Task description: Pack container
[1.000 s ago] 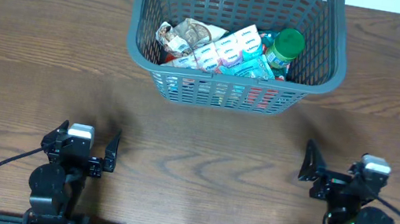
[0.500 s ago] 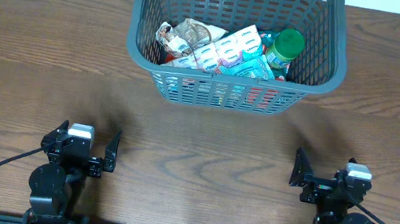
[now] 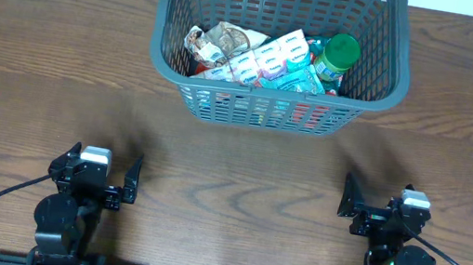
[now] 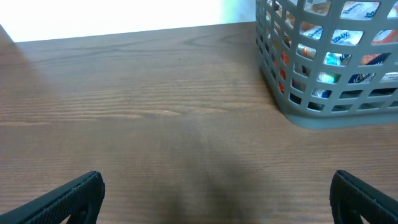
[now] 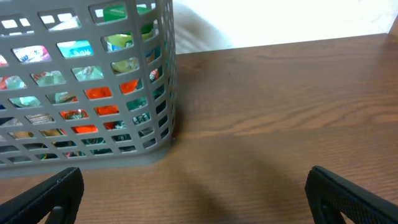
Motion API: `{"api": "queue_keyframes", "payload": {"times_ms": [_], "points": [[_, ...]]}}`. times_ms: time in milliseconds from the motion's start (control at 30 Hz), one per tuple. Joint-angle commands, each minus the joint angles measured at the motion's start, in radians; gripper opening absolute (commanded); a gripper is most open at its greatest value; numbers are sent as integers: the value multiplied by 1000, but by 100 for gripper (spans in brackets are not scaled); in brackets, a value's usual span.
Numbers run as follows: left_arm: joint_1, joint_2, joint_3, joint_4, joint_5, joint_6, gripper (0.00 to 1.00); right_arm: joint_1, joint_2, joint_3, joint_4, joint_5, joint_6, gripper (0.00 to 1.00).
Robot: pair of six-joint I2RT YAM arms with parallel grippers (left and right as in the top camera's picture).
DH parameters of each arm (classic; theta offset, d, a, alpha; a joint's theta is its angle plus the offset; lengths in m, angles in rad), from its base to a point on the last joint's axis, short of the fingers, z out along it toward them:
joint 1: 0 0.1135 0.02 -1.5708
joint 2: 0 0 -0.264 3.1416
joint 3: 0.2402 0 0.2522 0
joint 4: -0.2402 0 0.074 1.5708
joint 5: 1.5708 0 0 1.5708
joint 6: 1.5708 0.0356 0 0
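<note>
The container [image 3: 163,60] is a dark grey slotted basket at the table's far middle. It holds several snack packets [image 3: 270,62] and a green-lidded jar [image 3: 336,55]. It also shows in the left wrist view [image 4: 292,115] and the right wrist view [image 5: 163,81], with packets visible through the slots. My left gripper [image 3: 103,174] is open and empty near the front left edge; its fingers frame bare wood [image 4: 214,196]. My right gripper [image 3: 376,202] is open and empty near the front right edge, above bare wood [image 5: 193,196].
The wooden table [image 3: 38,75] spreads to the left and right of the basket. A white wall or edge lies beyond the table's far side [image 4: 124,15]. Black cables trail from both arm bases at the front edge.
My right arm has drawn back and shifted left toward its base, its gripper staying open. The left arm and the basket have not moved.
</note>
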Motion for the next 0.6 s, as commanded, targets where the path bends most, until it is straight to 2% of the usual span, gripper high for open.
{"api": "queue_keyframes", "payload": {"times_ms": [0, 567], "points": [[4, -7, -20, -1, -8, 17, 98, -8, -9, -4, 5, 6, -11, 99], [4, -7, -20, -1, -8, 17, 99, -8, -9, -4, 6, -1, -10, 99]]}}
